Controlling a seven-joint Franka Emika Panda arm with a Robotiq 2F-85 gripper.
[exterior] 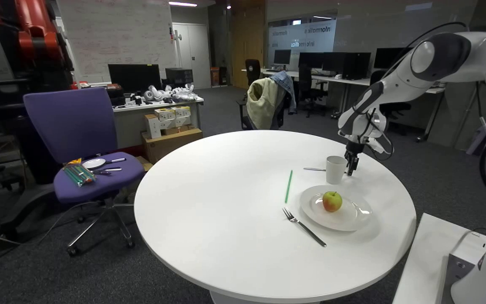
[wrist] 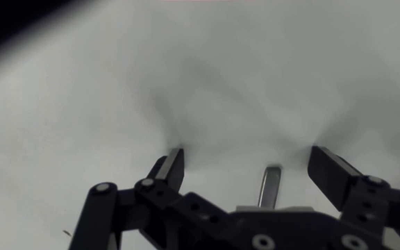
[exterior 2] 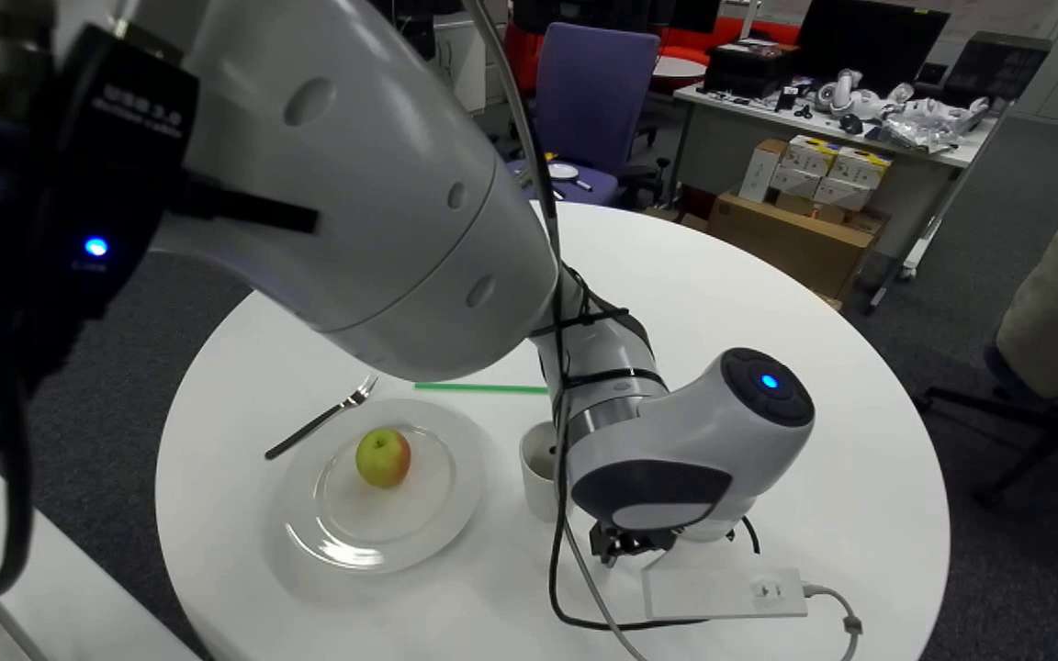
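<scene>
Widely spread, the claw [wrist: 247,151] straddles the end of a metal utensil [wrist: 270,187], gaps either side.

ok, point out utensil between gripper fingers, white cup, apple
Utensil [wrist: 270,187], wrist view: exposed metal end
White cup [exterior: 335,171], in an exterior view: outer wall
Apple [exterior: 332,202], in an exterior view: side facing camera

We are looking at a smooth tabletop [exterior: 226,202] with a soft sheen, a glossy plate [exterior 2: 440,470] throwing back bright highlights, and a waxy-looking apple [exterior: 332,202]. We are picking out polished metal in the fork [exterior: 304,227] and in the slim utensil [wrist: 270,187], while the gripper [wrist: 247,152] is showing smooth, matt surfaces. We are noticing a smooth, matt cup [exterior: 335,171], a satin-sheened, plastic-looking arm [exterior 2: 400,211], a cloth-covered chair [exterior: 73,124], rough carpet [exterior: 120,270] and a cardboard box [exterior: 170,147].
</scene>
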